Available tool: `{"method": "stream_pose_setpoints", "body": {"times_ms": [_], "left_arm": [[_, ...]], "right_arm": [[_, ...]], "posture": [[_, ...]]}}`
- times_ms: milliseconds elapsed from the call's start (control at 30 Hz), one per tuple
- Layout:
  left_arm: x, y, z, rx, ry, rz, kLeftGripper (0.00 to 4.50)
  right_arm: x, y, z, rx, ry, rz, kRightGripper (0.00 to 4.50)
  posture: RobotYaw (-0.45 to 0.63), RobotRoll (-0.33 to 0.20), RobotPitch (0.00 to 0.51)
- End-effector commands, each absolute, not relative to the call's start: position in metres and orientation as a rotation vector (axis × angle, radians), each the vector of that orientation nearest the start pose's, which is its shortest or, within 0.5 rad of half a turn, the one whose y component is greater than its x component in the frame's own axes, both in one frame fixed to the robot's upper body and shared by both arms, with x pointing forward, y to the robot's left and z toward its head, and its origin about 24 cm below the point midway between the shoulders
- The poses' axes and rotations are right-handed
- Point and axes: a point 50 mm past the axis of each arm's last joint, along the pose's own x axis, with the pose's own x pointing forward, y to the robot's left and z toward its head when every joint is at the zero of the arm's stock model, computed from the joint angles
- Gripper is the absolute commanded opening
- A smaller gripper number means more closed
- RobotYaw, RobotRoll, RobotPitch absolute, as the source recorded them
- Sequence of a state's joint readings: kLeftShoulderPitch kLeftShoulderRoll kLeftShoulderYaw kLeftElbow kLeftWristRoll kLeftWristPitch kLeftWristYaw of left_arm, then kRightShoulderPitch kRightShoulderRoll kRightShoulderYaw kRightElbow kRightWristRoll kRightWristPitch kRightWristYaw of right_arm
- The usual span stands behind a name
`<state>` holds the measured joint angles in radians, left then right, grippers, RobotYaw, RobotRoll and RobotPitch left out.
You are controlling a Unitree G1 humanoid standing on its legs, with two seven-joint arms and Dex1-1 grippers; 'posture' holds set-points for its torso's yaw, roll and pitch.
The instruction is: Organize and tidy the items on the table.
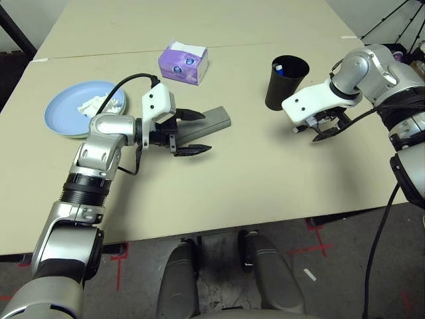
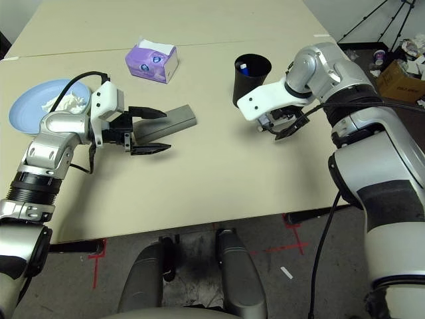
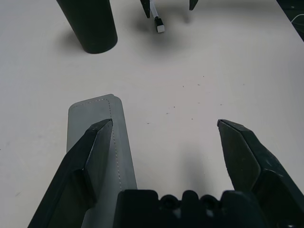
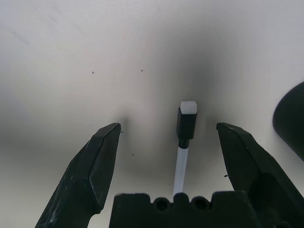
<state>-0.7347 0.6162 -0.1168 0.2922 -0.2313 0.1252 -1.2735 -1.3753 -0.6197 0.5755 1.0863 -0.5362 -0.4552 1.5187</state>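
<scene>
Right gripper (image 4: 167,137) hangs spread over a marker pen (image 4: 183,142) on the worktop (image 1: 252,166).

A black cup (image 1: 287,82) stands just beside; a purple tissue box (image 1: 183,62) and blue plate (image 1: 63,113) lie farther off. The grey case (image 1: 211,123) lies diagonally, its near end under the left gripper (image 1: 192,132), also spread.

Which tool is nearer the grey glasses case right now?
Left. The left tool is open over the near end of the grey glasses case; the right tool hangs open across the table, beside the black cup.
</scene>
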Motion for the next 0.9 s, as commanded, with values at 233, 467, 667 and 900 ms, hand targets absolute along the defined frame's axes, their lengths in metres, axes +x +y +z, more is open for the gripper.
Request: {"method": "stream_pose_setpoints", "body": {"times_ms": [233,467,667,900], "left_arm": [[0.328,0.177,0.19,0.538,0.0,-1.263,4.5],[0.328,0.177,0.191,0.54,-0.005,-1.263,4.5],[0.327,0.176,0.192,0.542,-0.008,-1.266,4.5],[0.327,0.175,0.193,0.545,-0.01,-1.269,4.5]], "right_arm": [[0.38,-0.188,0.23,-1.636,0.739,1.31,4.47],[0.383,-0.185,0.225,-1.681,0.699,1.275,4.47],[0.384,-0.184,0.22,-1.669,0.693,1.277,4.47],[0.382,-0.185,0.214,-1.648,0.725,1.303,4.47]], "posture": [[-0.05,0.0,0.217],[-0.05,0.0,0.215],[-0.05,0.0,0.213],[-0.05,0.0,0.213]]}}
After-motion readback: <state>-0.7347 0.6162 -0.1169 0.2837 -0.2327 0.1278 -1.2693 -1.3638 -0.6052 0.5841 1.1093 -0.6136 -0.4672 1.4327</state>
